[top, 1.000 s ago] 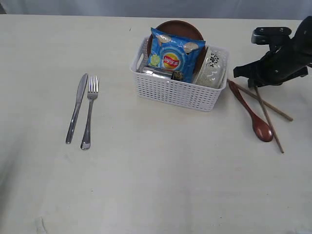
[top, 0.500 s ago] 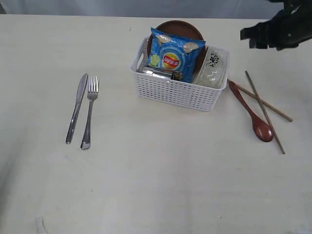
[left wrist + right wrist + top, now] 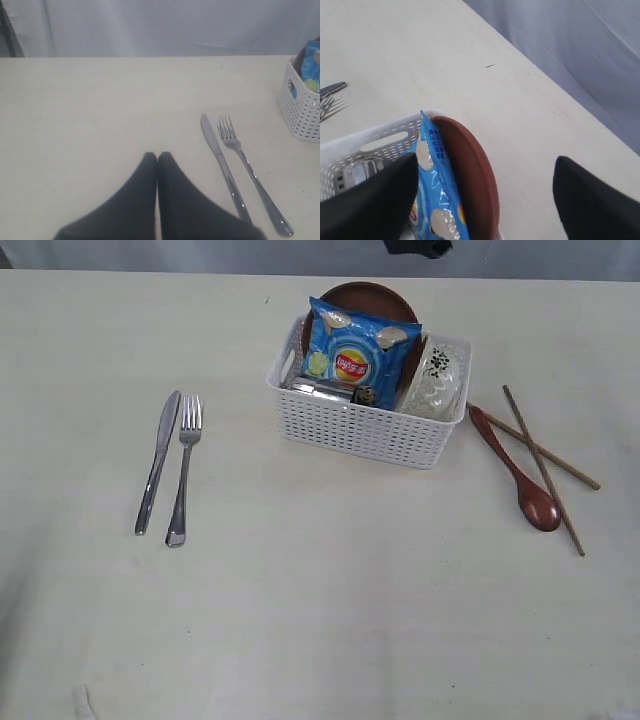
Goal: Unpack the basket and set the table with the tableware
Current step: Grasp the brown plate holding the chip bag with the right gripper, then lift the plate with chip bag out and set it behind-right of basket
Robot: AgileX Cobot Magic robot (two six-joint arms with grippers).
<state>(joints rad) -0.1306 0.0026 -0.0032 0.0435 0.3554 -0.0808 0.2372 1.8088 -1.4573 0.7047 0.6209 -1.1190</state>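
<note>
Left claw [image 3: 157, 158] sits pinched shut near the knife [image 3: 159, 461] and fork [image 3: 183, 468] on the table [image 3: 320, 600], right claw [image 3: 486, 161] gapes wide over the basket [image 3: 365, 430], and the spoon [image 3: 520, 476] and chopsticks [image 3: 545, 472] lie just beyond.

A: Anything extra here?
B: A blue chip bag [image 3: 360, 355], standing upright by the far rim of the basket [image 3: 360, 430], its top above that rim.
A: And past the far edge of the table [image 3: 300, 620]?
B: A grey curtain [image 3: 160, 25], hanging in soft folds.
</note>
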